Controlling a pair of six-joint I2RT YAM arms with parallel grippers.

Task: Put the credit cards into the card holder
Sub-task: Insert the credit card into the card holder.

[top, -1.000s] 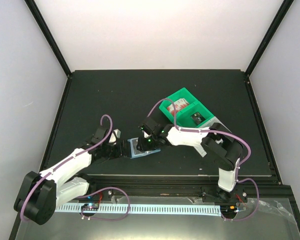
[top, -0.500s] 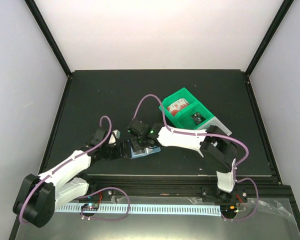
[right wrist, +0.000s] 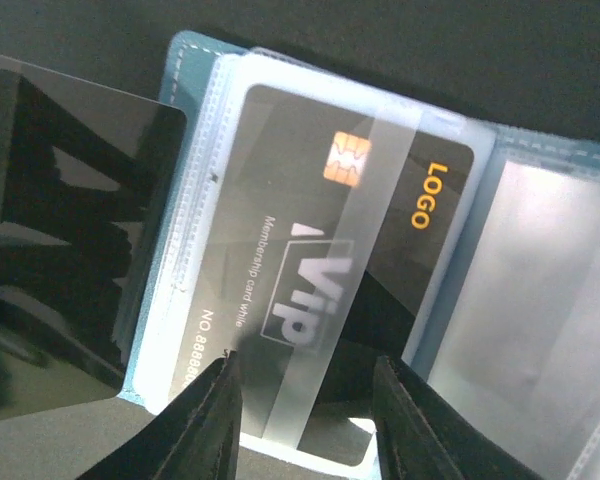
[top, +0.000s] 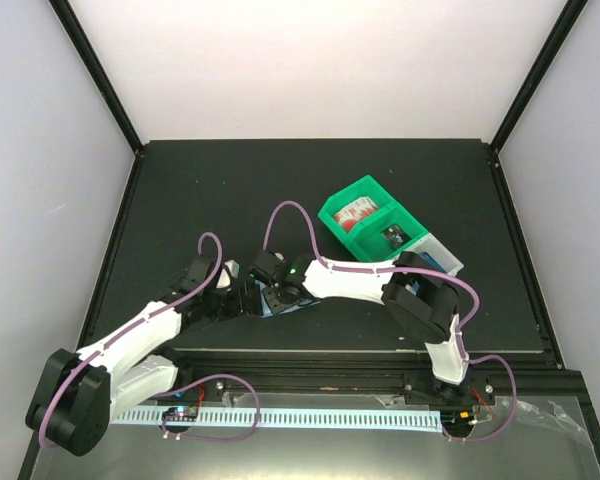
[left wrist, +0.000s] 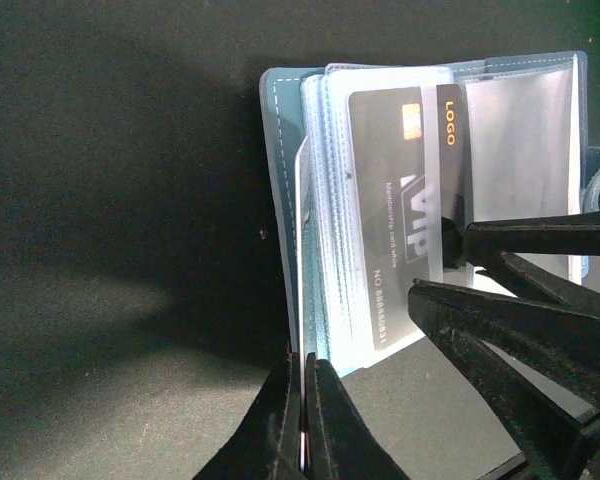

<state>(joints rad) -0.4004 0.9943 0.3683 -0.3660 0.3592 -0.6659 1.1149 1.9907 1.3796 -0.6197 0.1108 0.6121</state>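
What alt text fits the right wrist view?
A dark VIP card with a gold chip sits partly inside a clear sleeve of the open teal card holder. The right gripper is spread over the card's near end; a second dark card lies at left.

left end effector [left wrist: 302, 372] pinched shut, right end effector [right wrist: 302, 378] parted, close together.

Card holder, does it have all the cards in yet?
Not yet. Done: the card holder lies open, its edge pinched by the left claw. In hand: the VIP card is partly under a clear sleeve, the right claw open over its near end. To do: push it fully in, then a second card sticking out at the holder's edge.
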